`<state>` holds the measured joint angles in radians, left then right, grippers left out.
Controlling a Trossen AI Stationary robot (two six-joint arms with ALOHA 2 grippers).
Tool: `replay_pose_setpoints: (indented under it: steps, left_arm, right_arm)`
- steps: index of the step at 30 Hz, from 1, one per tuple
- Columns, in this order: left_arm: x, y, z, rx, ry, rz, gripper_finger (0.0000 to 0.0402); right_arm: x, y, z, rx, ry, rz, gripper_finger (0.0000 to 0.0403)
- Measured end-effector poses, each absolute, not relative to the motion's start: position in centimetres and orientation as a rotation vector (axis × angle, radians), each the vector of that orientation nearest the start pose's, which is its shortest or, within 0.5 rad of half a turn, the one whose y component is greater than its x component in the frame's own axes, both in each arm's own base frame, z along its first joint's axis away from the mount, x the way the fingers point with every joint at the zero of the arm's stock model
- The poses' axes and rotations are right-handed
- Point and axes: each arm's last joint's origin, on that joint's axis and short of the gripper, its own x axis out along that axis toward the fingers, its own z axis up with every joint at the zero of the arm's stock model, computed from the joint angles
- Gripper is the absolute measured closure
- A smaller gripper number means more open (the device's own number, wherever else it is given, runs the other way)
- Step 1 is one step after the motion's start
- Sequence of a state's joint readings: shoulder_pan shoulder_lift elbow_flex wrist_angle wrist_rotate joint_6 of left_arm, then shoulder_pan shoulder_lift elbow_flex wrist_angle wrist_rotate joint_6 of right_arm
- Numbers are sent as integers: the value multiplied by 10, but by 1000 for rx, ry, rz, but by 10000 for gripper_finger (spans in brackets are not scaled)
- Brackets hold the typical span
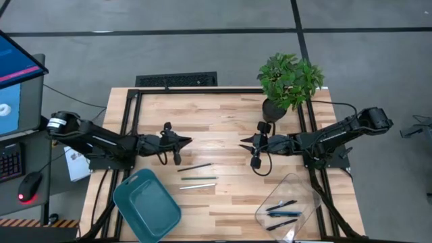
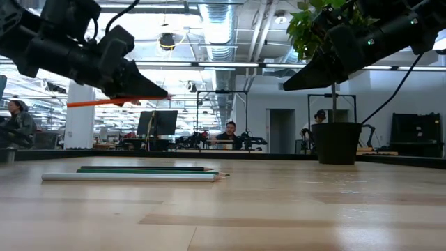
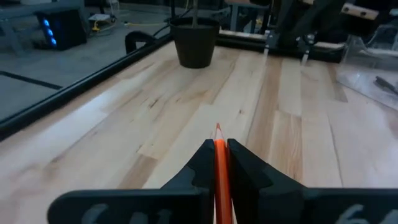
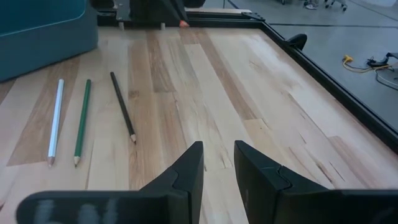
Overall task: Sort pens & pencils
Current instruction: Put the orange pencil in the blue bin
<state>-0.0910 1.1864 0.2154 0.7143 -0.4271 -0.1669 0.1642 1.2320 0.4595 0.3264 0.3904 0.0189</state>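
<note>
Nearest the low camera: three pencils lying loose on the pale butcher-block wooden table, roughly parallel. A pale silvery pencil lies closest, a green pencil just behind it, and a dark pencil angled a little apart beyond. None touching a gripper.

Above them, the left gripper hangs over the table's left-middle with its two dark fingers pinched tight on a bright orange-red pencil, held level well above the wood, tip poking forward past the fingertips.

Right gripper hovers over the table's right-middle, fingers partly apart, nothing between them.

Front edge: teal plastic bin on the left, holding nothing visible; clear plastic tray on the right with three dark pens inside, one bluish.

Risks, as I judge them: the grip sits near one end of the orange pencil, so it may pivot or slip during a swing toward the bin. A release from height could bounce it off the bin rim. Round pencils on smooth wood roll easily if nudged.

Farther back: a potted green plant in a black pot at the rear right corner. Beyond that, an open workshop with desks, monitors and seated people.
</note>
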Motion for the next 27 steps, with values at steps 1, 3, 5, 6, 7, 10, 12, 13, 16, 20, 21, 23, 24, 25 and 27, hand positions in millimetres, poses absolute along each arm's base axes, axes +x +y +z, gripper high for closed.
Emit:
replay_pose_setpoints:
  steps: [1,3,5,6,7,10,12,13,16,20,21,23,24,25,27]
  left_arm:
    - [200,-6,158,-88,230,354,391]
    - [202,-6,164,-73,243,353,391]
    - [204,-7,169,-51,263,355,391]
    - [206,-7,173,-41,273,355,391]
    - [208,-7,176,-33,284,355,391]
    - [213,-7,186,-15,311,374,391]
    - [216,-7,193,0,321,379,391]
    - [218,-7,196,10,326,378,391]
    - [224,-8,208,34,337,370,391]
    - [229,-8,221,56,359,366,391]
    - [230,-8,223,58,367,366,391]
    - [230,-8,225,61,380,366,391]
    - [230,-8,225,62,385,366,391]
    - [230,-8,225,63,387,365,391]
    - [230,-9,226,72,389,325,391]
  right_arm:
    - [234,28,184,-104,427,-226,290]
    - [234,28,184,-103,425,-227,290]
    - [234,28,184,-103,425,-226,290]
    - [234,28,184,-103,425,-227,290]
    - [234,28,184,-102,425,-227,290]
    - [234,28,184,-88,423,-230,290]
    - [234,28,184,-85,423,-230,290]
    - [234,28,184,-85,423,-230,290]
    - [234,28,184,-77,421,-232,290]
    - [234,28,184,-70,421,-234,290]
    - [234,28,184,-70,421,-234,290]
    - [234,28,184,-69,421,-234,290]
    - [234,28,184,-69,421,-234,290]
    - [234,28,184,-69,421,-234,290]
    - [234,28,184,-69,421,-234,290]
